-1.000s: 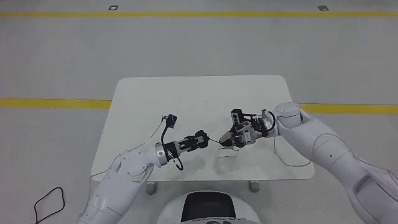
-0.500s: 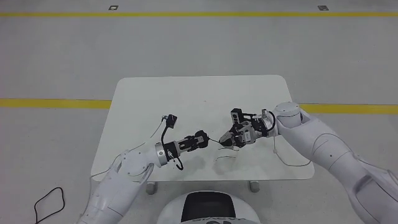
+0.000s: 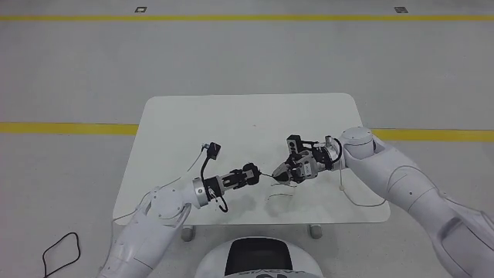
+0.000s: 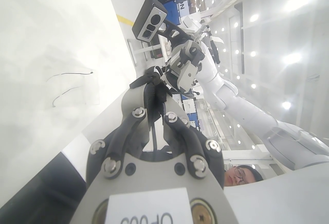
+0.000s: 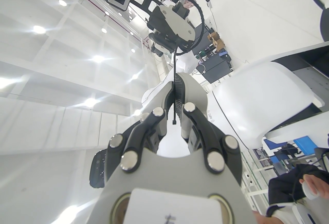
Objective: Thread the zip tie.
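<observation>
A thin black zip tie [image 3: 267, 174] spans the short gap between my two grippers, above the front part of the white table [image 3: 247, 123]. My left gripper [image 3: 253, 173] is shut on one end; in the left wrist view the strap [image 4: 153, 130] runs back between its fingers [image 4: 145, 96]. My right gripper [image 3: 282, 174] is shut on the other end. In the right wrist view the zip tie [image 5: 175, 104] lies between the closed pads, its head sitting inside the gripper [image 5: 175, 81], and it stretches straight across to the left gripper [image 5: 169, 39] facing it.
A clear plastic bag [image 3: 279, 199] with spare black zip ties [image 4: 67, 91] lies on the table just in front of the grippers, near the front edge. The far half of the table is bare.
</observation>
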`<state>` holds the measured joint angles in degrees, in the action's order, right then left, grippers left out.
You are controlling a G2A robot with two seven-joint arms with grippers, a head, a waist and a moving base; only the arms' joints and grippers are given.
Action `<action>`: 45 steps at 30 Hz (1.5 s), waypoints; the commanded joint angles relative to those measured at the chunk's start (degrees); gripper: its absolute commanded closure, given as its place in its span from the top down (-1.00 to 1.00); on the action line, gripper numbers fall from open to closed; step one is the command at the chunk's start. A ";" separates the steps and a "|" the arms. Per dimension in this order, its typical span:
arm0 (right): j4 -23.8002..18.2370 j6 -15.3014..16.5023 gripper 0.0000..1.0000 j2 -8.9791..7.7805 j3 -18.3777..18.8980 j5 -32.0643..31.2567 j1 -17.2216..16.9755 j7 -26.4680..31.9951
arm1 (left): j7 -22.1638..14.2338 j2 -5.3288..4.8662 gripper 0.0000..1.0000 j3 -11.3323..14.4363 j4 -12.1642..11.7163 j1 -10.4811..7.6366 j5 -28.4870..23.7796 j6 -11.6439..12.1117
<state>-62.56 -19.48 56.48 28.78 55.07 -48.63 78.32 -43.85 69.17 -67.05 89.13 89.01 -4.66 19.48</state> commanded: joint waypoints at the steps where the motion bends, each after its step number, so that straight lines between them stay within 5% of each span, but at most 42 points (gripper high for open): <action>1: 0.20 0.00 -1.00 0.02 -0.10 0.05 0.04 -0.01 | -0.03 0.02 -1.00 -0.03 0.13 0.05 0.21 0.00; 45: 1.73 0.00 -1.00 -1.75 -6.60 6.24 3.14 -2.43 | -0.80 0.47 -1.00 -0.56 0.06 0.18 0.37 0.00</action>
<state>-60.80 -19.48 54.80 22.30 61.24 -45.53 75.98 -44.67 69.62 -67.61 89.24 89.21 -4.31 19.48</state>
